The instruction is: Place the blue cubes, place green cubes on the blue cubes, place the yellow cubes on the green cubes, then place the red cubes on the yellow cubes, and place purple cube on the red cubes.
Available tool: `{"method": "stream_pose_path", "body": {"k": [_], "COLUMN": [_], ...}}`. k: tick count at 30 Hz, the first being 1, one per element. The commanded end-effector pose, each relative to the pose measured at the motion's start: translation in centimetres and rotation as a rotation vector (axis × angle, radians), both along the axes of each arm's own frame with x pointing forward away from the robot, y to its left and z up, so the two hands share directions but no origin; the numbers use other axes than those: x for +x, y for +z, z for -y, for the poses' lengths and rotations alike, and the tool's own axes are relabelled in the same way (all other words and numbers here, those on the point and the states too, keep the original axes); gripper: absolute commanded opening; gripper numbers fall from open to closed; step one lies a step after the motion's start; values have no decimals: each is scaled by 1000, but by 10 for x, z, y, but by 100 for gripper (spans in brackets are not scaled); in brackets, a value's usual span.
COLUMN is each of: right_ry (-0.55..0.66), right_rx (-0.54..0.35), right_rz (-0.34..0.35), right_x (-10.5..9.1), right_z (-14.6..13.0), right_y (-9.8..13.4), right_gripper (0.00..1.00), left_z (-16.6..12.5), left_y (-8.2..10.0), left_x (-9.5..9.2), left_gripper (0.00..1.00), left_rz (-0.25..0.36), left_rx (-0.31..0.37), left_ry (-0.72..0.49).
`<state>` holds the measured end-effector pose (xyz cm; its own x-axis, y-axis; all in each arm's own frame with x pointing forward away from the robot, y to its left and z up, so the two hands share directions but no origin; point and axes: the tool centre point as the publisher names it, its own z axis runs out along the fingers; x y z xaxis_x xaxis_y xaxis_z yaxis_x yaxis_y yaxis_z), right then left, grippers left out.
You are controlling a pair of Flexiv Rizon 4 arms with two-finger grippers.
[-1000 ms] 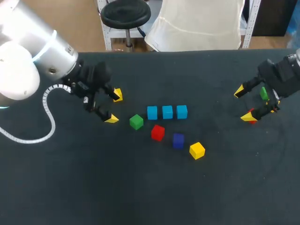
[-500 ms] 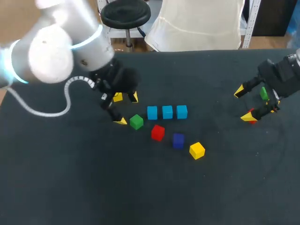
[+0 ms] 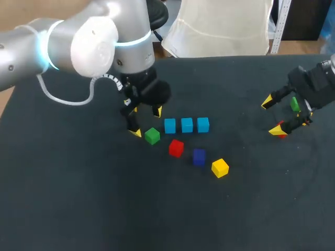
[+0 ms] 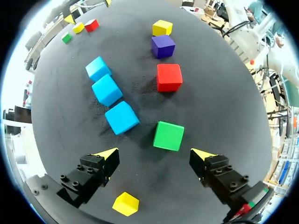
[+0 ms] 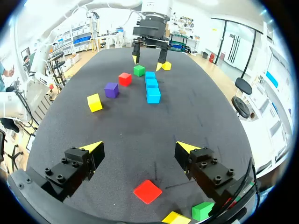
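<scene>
Head view first. Watching the left gripper (image 3: 146,122) hang spread wide and empty, with the green cube (image 3: 152,136) just beside its nearer tip, apparently not touching. Spotting the three blue cubes (image 3: 187,125) in a row close beside the other tip. Farther ahead, picking out a red cube (image 3: 176,148), the purple cube (image 3: 199,156) and a yellow cube (image 3: 220,168). Well apart from all that, finding the right gripper (image 3: 271,115) gaping too, gripping nothing.

Over to the left wrist view. Seeing that green cube just ahead of the open fingers, a little off the midline between the tips and turned slightly against it. Noting a second yellow cube (image 4: 125,204) down under the gripper, behind the tips.

Judging the handling: looks like a small, rigid, light block with flat, smooth faces. Should take a firm pinch without giving. Best squared up at the wrist and pinched on two opposite flat faces at mid-height, never across the corners, where a smooth block could twist or slip out.

Now the right wrist view. Fingers wide apart again, nothing between them. Catching a second red cube (image 5: 148,191) on the table under the gap, plus a second green cube (image 5: 202,210) and a third yellow cube (image 5: 176,218) under one finger.
</scene>
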<state>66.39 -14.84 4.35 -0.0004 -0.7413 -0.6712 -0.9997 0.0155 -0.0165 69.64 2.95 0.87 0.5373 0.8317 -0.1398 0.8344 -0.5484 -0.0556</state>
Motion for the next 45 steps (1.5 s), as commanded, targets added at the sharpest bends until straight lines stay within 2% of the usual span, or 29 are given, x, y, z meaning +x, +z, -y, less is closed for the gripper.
{"method": "stream_pose_path", "body": {"k": [1,9,12,14,15,19,22,25,27,29,30,31,34,38,42,45], "right_ry": [1,1,1,1,1,1,1,1,1,1,1,1,1,1,1,1], "right_rx": [3,3,3,3,3,3,3,3,3,3,3,3,3,3,3,3], "right_rz": [0,0,0,0,0,0,0,0,0,0,0,0,0,0,0,0], "right_x": [1,1,1,1,1,1,1,1,1,1,1,1,1,1,1,1], "right_z": [0,0,0,0,0,0,0,0,0,0,0,0,0,0,0,0], "right_y": [-1,-1,-1,-1,-1,-1,-1,-1,-1,-1,-1,-1,-1,-1,-1,-1], "right_gripper": [100,100,100,100,100,100,100,100,100,100,100,100,100,100,100,100], "left_z": [-3,-3,-3,-3,-4,-5,-5,-4,-2,-1,-1,0,1,1,2,2], "left_y": [-1,-8,-11,-11,-12,-14,-15,-16,-16,-16,-16,-16,-16,-16,-16,-14], "left_x": [1,-17,-18,-19,-20,-21,-22,-23,-22,-21,-21,-21,-21,-21,-21,-22], "left_gripper": [100,100,96,86,85,82,75,77,75,69,64,44,32,27,2,0], "left_rz": [-2,41,41,44,45,43,48,56,60,62,67,68,69,70,73,73], "left_rx": [-7,-27,-30,-34,-35,-37,-43,-52,-57,-64,-72,-70,-70,-73,-79,-88], "left_ry": [-22,-93,-99,-103,-103,-92,-91,-97,-100,-102,-105,-107,-109,-109,-106,-97]}}
